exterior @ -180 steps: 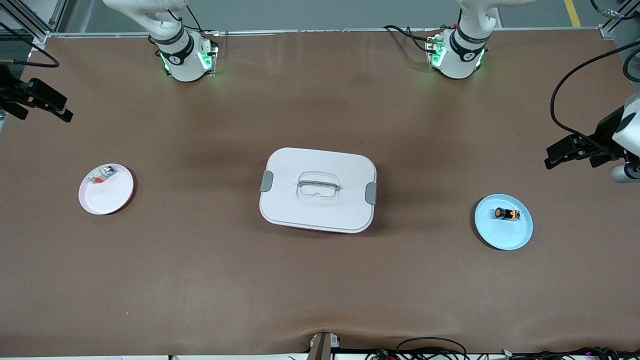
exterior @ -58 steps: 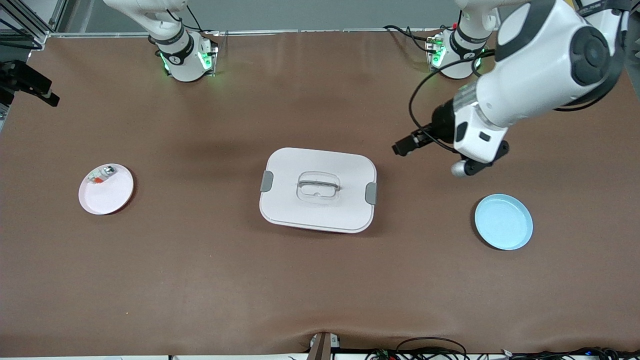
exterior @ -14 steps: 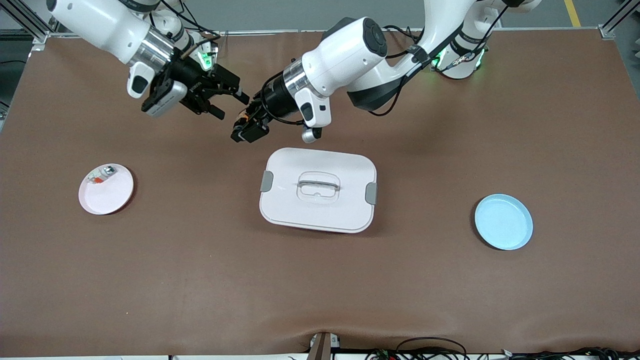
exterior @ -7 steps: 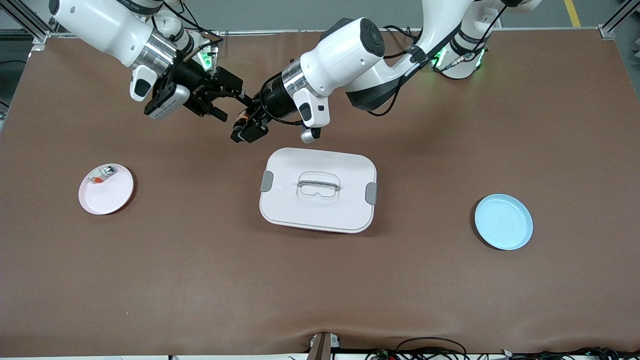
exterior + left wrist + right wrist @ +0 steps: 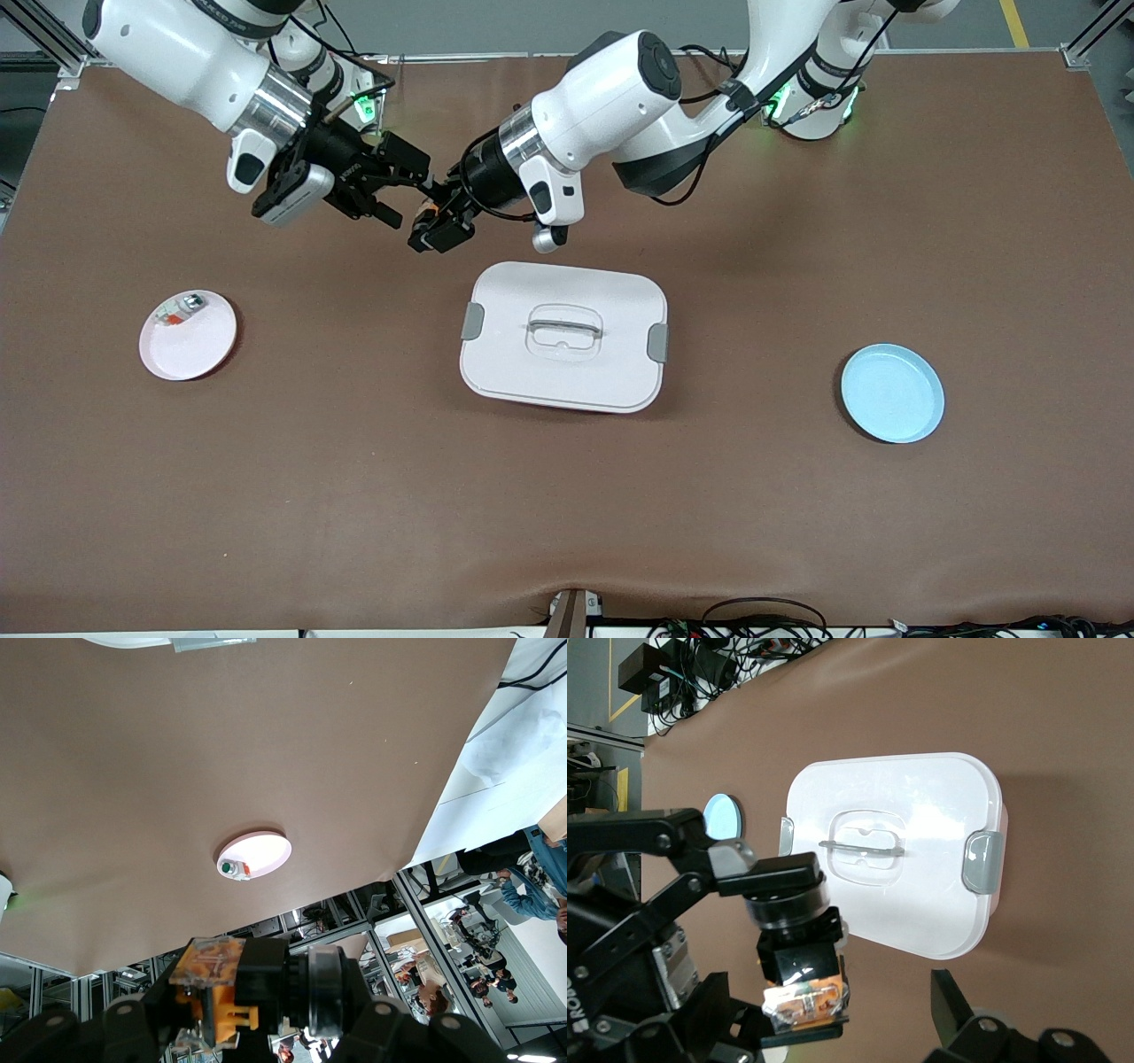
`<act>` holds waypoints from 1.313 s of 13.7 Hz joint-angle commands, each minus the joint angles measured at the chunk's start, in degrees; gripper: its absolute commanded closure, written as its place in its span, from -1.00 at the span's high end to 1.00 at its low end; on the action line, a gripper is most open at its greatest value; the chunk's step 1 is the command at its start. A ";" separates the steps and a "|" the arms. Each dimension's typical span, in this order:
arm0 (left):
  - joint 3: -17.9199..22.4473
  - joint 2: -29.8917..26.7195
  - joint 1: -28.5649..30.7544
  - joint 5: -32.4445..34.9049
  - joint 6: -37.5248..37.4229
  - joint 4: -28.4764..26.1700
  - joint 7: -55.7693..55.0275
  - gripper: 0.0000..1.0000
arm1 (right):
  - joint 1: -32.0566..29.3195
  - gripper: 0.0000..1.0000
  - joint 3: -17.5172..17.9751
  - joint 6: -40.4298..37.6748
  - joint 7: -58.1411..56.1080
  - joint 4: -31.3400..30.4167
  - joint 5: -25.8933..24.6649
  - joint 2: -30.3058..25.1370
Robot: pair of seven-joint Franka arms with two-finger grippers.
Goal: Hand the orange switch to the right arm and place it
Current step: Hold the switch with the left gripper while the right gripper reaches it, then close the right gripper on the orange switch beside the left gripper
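My left gripper is shut on the orange switch, held in the air over the bare table between the right arm's base and the white box. In the left wrist view it clamps the switch lengthwise, one finger at each end. My right gripper is open. In the right wrist view its two fingers stand wide apart on either side of the switch's orange and clear end, without touching it. The pink plate lies toward the right arm's end.
A white lidded box with grey latches lies mid-table, nearer to the front camera than both grippers. A small white-and-silver part lies on the pink plate. A blue plate lies toward the left arm's end.
The switch has left the blue plate in my left gripper and come across the table. In the last second my right gripper closed in until its open fingers flank the switch.
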 commanded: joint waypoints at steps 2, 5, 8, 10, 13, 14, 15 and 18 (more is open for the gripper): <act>0.45 0.51 -0.93 0.05 0.83 1.38 -0.85 -0.44 | -1.60 1.00 0.18 -0.23 -1.64 1.22 -0.93 1.05; 0.45 0.42 -0.93 0.05 0.83 1.38 -0.85 -0.44 | -1.26 1.00 0.27 0.47 -1.64 1.13 -1.02 0.97; 0.45 0.42 -0.93 0.05 0.83 1.38 -0.85 -0.44 | -0.99 1.00 0.36 2.58 -1.64 1.04 -1.20 1.05; 0.45 0.42 -0.93 0.05 0.83 1.38 -0.85 -0.44 | -0.73 1.00 0.36 3.28 -1.64 1.04 -1.20 1.23; 0.45 0.42 -0.93 0.05 0.83 1.38 -0.85 -0.44 | 0.50 1.00 0.36 5.03 -1.64 0.69 -1.29 1.93; 0.45 0.51 -0.93 0.05 0.83 1.46 -0.85 -0.44 | 0.68 1.00 0.36 5.39 -1.64 0.69 -1.29 2.46; 0.45 0.51 -1.02 0.05 0.83 1.47 -0.85 -0.43 | 0.77 1.00 0.44 5.66 -1.64 0.78 -1.29 2.81; 0.45 0.42 -0.93 0.05 0.83 1.38 -0.85 -0.43 | 1.12 1.00 0.44 5.57 -1.64 0.78 -1.37 3.08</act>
